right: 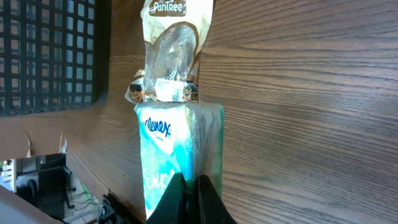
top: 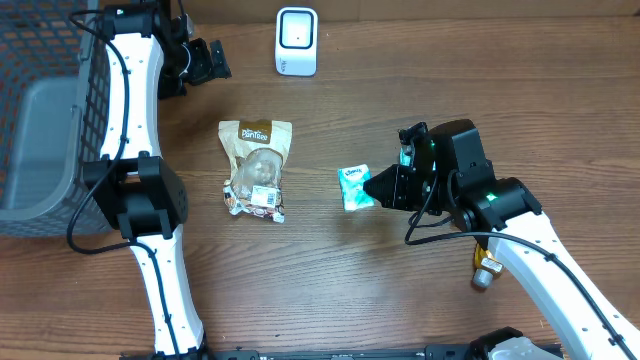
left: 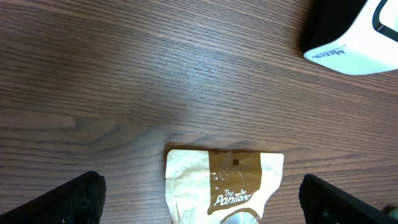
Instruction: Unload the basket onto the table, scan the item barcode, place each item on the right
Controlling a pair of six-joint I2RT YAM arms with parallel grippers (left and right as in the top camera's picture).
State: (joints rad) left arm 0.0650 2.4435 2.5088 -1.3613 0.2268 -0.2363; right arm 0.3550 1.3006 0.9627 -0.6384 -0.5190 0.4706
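Right tool (right: 190,188) pinched the tissue pack (right: 177,146) at mid desk (top: 400,290), left tool (top: 212,60) spread wide by the scanner (top: 296,41), so a level carry with the barcode turned squarely to it looked best.

Likely a robotics lab staged as a shop checkout: a white barcode scanner (top: 297,41) at top centre of a wood-grain table (top: 340,290), a grey mesh basket (top: 50,50) at left, retail goods like a Kleenex tissue pack (top: 354,187) mid-frame.

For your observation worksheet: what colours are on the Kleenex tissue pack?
The tissue pack is teal and white with blue lettering, clearest in the right wrist view.
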